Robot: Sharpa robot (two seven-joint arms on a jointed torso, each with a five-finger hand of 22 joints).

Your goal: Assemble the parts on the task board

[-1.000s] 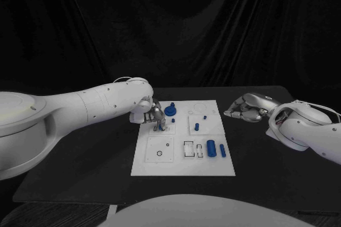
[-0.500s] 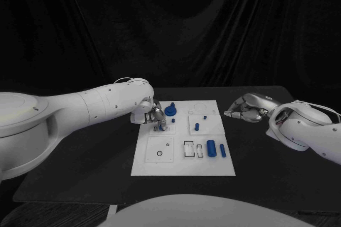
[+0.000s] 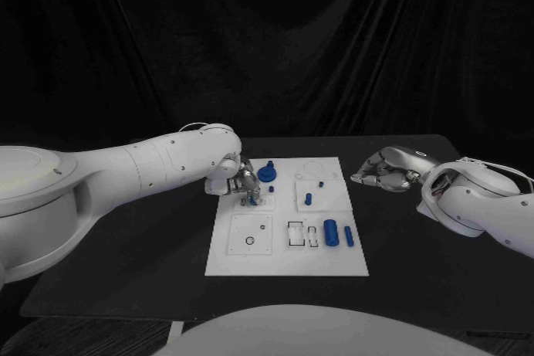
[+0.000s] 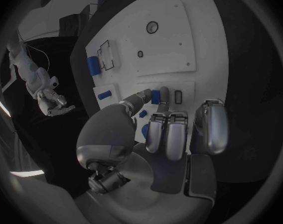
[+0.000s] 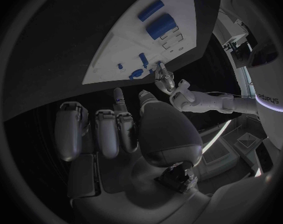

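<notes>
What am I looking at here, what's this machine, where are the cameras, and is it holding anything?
It is a two-armed robot at a black table. One picture comes from its head, looking down; the two round ones come from cameras at its wrists. On the table lies a white task board carrying small blue parts, such as a large cylinder and a knob. The left hand is over the board's far left area, pinching a small blue part between thumb and finger. The right hand rests curled beside the board, holding nothing.
</notes>
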